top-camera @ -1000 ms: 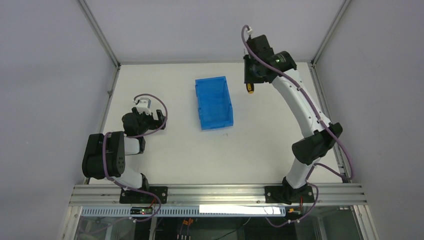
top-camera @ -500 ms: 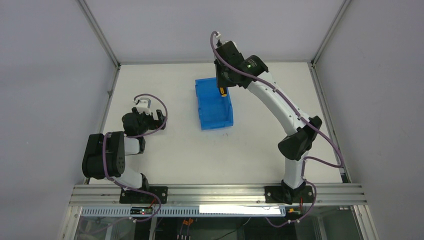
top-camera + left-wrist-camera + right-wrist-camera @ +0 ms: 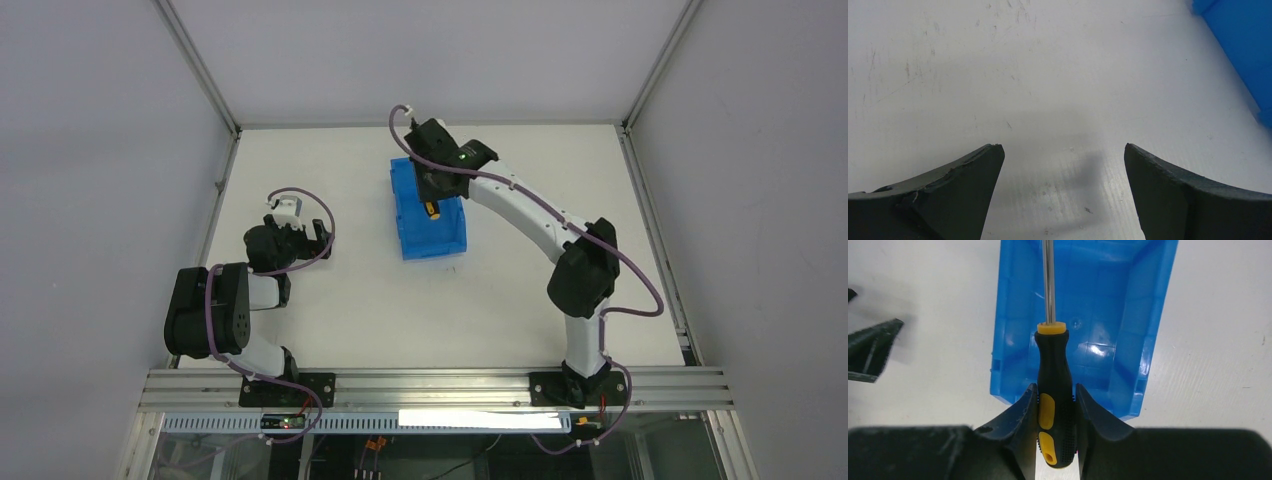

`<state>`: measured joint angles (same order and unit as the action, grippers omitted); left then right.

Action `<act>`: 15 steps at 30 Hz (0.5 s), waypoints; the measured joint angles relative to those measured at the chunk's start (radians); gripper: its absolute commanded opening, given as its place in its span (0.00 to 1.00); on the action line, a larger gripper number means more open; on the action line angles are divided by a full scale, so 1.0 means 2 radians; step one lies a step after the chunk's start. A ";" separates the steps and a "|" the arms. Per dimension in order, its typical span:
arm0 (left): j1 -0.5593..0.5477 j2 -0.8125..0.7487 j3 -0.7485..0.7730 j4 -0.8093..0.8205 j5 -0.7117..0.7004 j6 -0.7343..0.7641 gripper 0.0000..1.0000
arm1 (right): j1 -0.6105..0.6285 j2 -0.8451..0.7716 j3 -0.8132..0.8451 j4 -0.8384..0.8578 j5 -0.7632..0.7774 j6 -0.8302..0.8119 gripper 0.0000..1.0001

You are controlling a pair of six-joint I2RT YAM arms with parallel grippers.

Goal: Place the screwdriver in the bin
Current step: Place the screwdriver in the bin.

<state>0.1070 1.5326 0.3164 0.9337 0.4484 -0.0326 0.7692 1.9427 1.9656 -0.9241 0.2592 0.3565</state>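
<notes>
Top view, with both wrist views. The right gripper [image 3: 1055, 390] is closed on the screwdriver [image 3: 1054, 370], its two dark fingers [image 3: 1020, 415] pressing the lower part of the handle from either side. The handle is black and ribbed, with yellow insets and a yellow collar where the bright metal shaft begins. In the right wrist view the shaft runs straight away from the camera over the open inside of the bin [image 3: 1008, 340] and leaves the picture at the top edge. Whether the tip touches the bin cannot be told.

In the top view the right arm reaches from its base at the near right across to the bin [image 3: 405, 215], and the right gripper [image 3: 430, 192] hangs above the bin's far half. A yellow part of the screwdriver [image 3: 431, 209] shows just below it, inside the outline of the blue walls. A small green light [image 3: 463, 155] glows on the wrist.

The bin is bright blue moulded plastic and stands upright near the middle of the white table [image 3: 330, 300].

The left gripper [image 3: 1063, 150] has its jaws spread wide over the scuffed table surface [image 3: 1048, 75], gripping nothing. A corner of the bin [image 3: 1243, 30] shows at the upper right of that view. The left arm sits folded at the table's left side, well apart from the bin.
</notes>
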 measured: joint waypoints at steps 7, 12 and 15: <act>0.000 0.000 0.000 0.000 0.000 0.000 0.99 | 0.000 0.008 -0.076 0.063 -0.021 -0.038 0.00; 0.000 0.000 0.000 0.000 0.000 0.000 0.99 | 0.000 0.021 -0.105 0.107 -0.022 -0.067 0.00; 0.000 0.000 0.000 0.000 0.000 0.000 0.99 | 0.000 0.035 -0.123 0.131 -0.020 -0.085 0.00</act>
<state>0.1070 1.5326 0.3164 0.9337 0.4484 -0.0326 0.7692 2.0117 1.7203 -0.6628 0.2195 0.1860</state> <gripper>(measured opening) 0.992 0.287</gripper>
